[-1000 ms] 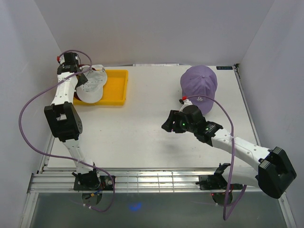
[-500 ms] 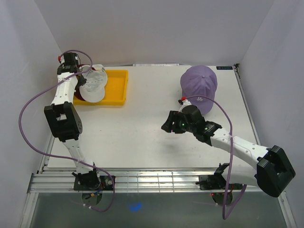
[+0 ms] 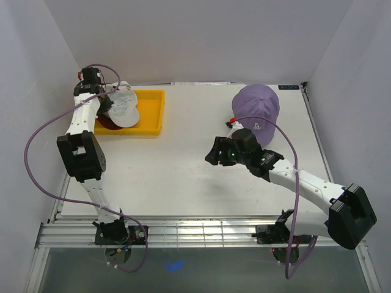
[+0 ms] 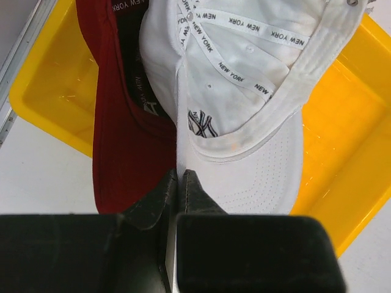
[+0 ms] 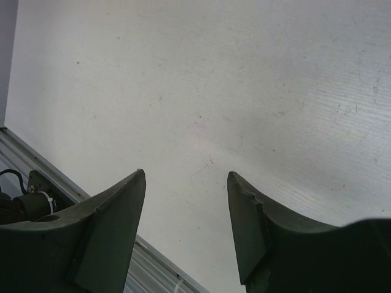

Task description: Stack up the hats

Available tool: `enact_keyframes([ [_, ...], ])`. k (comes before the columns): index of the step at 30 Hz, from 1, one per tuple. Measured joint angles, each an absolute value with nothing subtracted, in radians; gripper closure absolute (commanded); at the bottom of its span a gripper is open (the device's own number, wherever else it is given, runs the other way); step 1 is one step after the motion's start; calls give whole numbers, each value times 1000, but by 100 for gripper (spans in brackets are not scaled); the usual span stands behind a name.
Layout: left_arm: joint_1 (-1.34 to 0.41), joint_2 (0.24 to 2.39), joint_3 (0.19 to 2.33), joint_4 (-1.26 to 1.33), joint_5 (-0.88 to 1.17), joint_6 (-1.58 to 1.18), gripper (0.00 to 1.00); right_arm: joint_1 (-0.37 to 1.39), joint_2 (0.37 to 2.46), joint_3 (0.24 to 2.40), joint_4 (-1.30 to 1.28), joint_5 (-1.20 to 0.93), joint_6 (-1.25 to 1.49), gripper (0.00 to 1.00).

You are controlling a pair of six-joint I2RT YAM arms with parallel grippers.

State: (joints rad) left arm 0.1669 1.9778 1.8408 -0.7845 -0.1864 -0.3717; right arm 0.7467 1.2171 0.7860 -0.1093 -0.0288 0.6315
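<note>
A white hat (image 4: 244, 122) lies in the yellow tray with its inside turned up, and printed tape shows inside it. My left gripper (image 4: 179, 174) is shut on the edge of its brim, at the tray's left end (image 3: 109, 104). The white hat (image 3: 125, 107) is tipped up off a dark red hat (image 4: 116, 140), and the dark red hat (image 3: 109, 122) peeks out below it. A lavender hat (image 3: 256, 107) rests crown up at the table's back right. My right gripper (image 3: 212, 157) hovers open over bare table, left of the lavender hat, with nothing between its fingers (image 5: 186, 174).
The yellow tray (image 3: 153, 110) sits at the back left against the wall, its yellow wall (image 4: 43, 91) close to the table's left rail. White walls enclose the table on three sides. A metal rail (image 5: 153, 256) runs along the near edge.
My left gripper has closed on the white hat's brim and tipped the hat up, uncovering the dark red hat beneath. The right gripper has drifted slightly toward the back.
</note>
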Motion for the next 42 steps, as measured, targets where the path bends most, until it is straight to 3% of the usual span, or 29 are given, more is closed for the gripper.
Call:
enact_keyframes([
  [1,167,1978,1841,-785,-179,-371,100,747,1224,799,-113,-28,624,38],
  [42,105,1842,1931,-820,-115,-331,100,797,1446,1250,-190,52,264,37],
])
